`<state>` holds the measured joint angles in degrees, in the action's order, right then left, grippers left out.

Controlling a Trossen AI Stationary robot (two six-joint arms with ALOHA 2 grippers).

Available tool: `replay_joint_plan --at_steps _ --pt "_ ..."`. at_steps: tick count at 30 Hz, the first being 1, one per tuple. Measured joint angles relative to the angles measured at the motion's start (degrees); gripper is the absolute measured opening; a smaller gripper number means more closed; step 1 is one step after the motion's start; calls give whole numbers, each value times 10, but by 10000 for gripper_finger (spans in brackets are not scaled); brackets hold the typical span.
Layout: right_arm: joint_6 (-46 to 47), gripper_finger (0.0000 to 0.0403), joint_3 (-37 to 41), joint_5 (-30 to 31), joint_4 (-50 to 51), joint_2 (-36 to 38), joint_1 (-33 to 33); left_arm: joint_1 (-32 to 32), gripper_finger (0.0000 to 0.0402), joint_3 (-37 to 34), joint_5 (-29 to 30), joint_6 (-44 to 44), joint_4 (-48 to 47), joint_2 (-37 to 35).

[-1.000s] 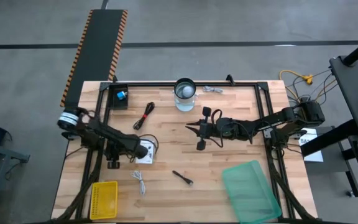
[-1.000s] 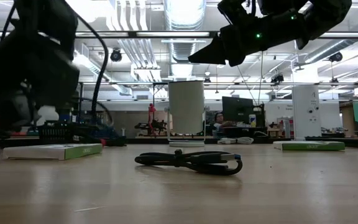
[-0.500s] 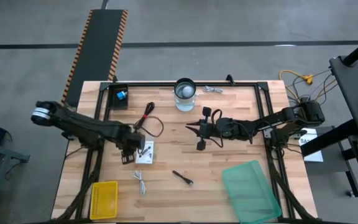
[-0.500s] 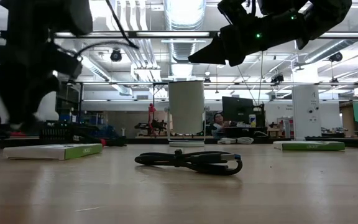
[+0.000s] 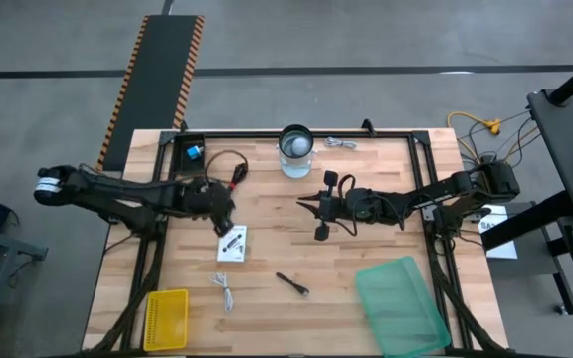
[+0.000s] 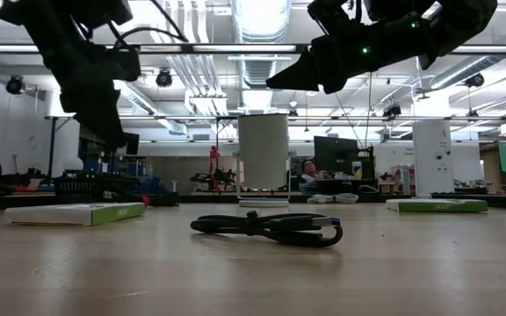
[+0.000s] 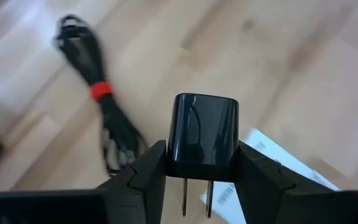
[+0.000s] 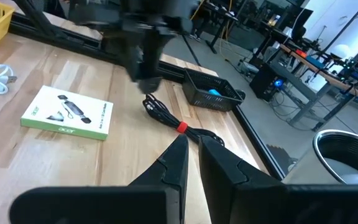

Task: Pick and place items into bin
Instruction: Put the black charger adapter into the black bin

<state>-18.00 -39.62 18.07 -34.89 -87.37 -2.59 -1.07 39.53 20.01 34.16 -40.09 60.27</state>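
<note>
My left gripper hangs above the table between the black cable with the red band round its middle and the white printed packet. It is shut on a small black plug-in charger with two metal prongs. The wrist view shows the cable and the packet lying flat below it. The short white cable and a small bundled black cable lie nearer the table's near edge. My right gripper waits, shut, in the air over mid-table. My left gripper pinches the charger by the two sides of its body near the prong end, one finger on each side. The prongs point back between the fingers. The charger is lifted clear of the table.
A green bin sits at the near right, a yellow basket at the near left corner, and a black tray at the far left. The clear jar and a small coiled white cable stand by the far edge.
My left gripper has risen from low to the left of the white packet and has moved toward the far edge, to a spot above the table next to the black cable. The right arm has kept still.
</note>
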Motion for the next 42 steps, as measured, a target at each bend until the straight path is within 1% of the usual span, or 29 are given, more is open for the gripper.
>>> replay_joint_plan --at_steps 4,9,15,18,26,31,36,38,42 --pt "0 29 0 0 0 0 0 64 136 -1 6 0 1 3" --pt "0 29 0 0 1 0 0 162 136 -2 40 0 1 6" --pt "0 29 0 0 1 0 0 291 136 -2 45 -2 1 5" --pt "0 29 0 0 2 0 0 346 136 -2 46 -29 2 5" --pt "-1 29 0 0 2 0 0 462 136 -2 47 -62 3 8" --pt "-1 29 0 0 2 0 0 506 136 -2 49 -80 10 17" --pt "-1 29 0 0 2 0 0 506 137 -2 44 -82 6 24" --pt "-1 29 0 0 2 0 0 506 153 -3 45 -81 6 23" --pt "-1 29 0 0 2 0 0 506 209 -2 45 -81 6 23"
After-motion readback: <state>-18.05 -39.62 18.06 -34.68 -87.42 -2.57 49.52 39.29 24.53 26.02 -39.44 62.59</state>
